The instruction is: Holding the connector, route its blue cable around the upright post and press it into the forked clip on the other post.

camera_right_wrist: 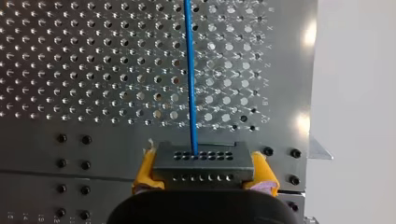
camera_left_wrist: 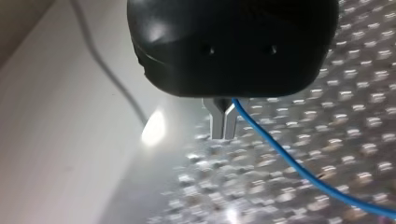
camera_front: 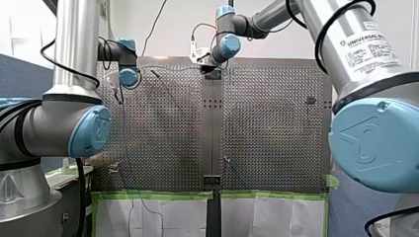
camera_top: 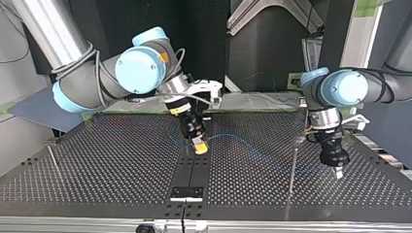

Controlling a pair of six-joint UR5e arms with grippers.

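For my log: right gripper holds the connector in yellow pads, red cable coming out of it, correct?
The cable is blue, not red; the right wrist view shows it leaving the connector in the right gripper.

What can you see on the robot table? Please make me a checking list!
Surface: metal table full of holes.
Job's things: connector with blue cable; two thin posts.
Clutter: nothing seen.
Grippers: right gripper shut on the connector; left gripper shut on the blue cable.
Cables: the blue cable runs from the connector to the left gripper.
Surroundings: green tape along the table's edge.
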